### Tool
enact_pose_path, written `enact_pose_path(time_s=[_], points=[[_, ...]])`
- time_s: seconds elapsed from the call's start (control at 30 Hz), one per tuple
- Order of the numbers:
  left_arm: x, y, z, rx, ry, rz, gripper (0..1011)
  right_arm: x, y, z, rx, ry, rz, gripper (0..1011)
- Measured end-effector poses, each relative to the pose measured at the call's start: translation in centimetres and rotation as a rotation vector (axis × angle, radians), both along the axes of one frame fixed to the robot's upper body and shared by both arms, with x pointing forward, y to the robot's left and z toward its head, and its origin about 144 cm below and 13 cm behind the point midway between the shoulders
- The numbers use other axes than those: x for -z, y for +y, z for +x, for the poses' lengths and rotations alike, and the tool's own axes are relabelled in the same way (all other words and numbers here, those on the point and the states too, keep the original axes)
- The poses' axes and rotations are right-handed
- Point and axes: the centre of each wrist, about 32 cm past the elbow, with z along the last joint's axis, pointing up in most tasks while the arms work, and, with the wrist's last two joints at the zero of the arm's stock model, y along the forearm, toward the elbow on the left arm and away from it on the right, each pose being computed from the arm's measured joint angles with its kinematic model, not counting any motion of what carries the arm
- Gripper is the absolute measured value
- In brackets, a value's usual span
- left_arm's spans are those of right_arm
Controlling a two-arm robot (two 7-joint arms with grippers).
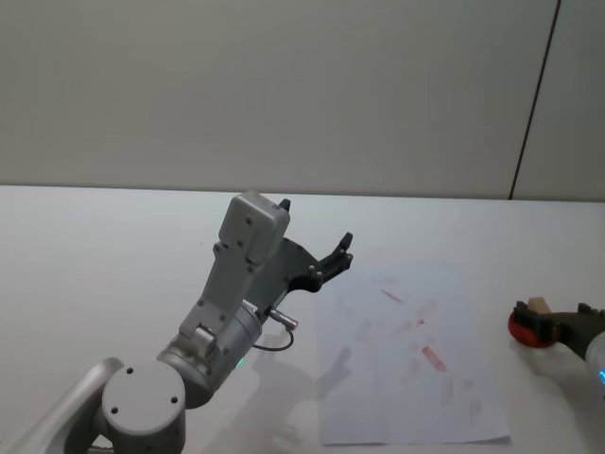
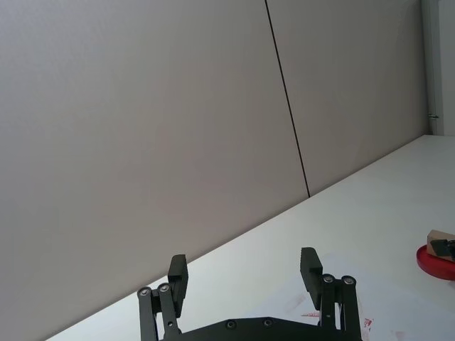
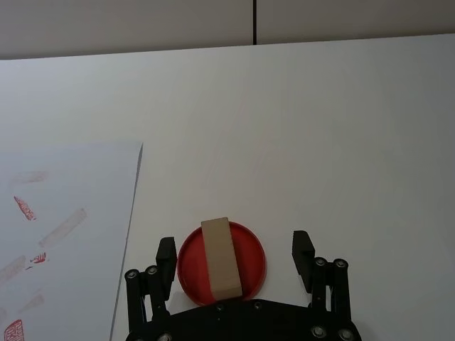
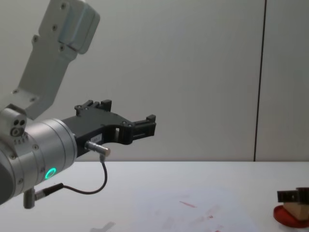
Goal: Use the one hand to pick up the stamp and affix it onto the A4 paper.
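Note:
The stamp [image 3: 220, 257], a light-brown wooden block, rests on a flat round red ink pad [image 3: 252, 264] on the white table, to the right of the A4 paper [image 3: 64, 234]. My right gripper [image 3: 234, 254] is open, with one finger on each side of the pad and the stamp, touching neither. In the head view the stamp [image 1: 539, 305] and the right gripper [image 1: 554, 320] sit at the far right edge, beside the A4 paper [image 1: 416, 369], which bears faint red marks. My left gripper [image 1: 329, 257] hangs open and empty above the paper's far left corner.
The left arm's silver wrist with a green ring light and cable [image 4: 48, 173] is raised high at the left. Bare white table [image 1: 113, 246] lies to the left and behind. A grey wall [image 1: 284, 85] closes the far edge.

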Motion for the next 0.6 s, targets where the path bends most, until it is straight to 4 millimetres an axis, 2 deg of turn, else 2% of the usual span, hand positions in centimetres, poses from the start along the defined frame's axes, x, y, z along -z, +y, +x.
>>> enact_pose_path(time_s=[0.23, 0.33, 0.6], points=[[0.0, 0.0, 0.0, 0.0, 0.0, 0.0, 1002, 0.21, 0.07, 0.25, -0.003, 0.002, 0.001, 1001], [0.0, 0.0, 0.0, 0.0, 0.0, 0.0, 1002, 0.26, 0.09, 0.31, -0.004, 0.003, 0.001, 968], [0.0, 0.0, 0.0, 0.0, 0.0, 0.0, 1002, 0.37, 0.14, 0.45, -0.006, 0.004, 0.002, 755]])
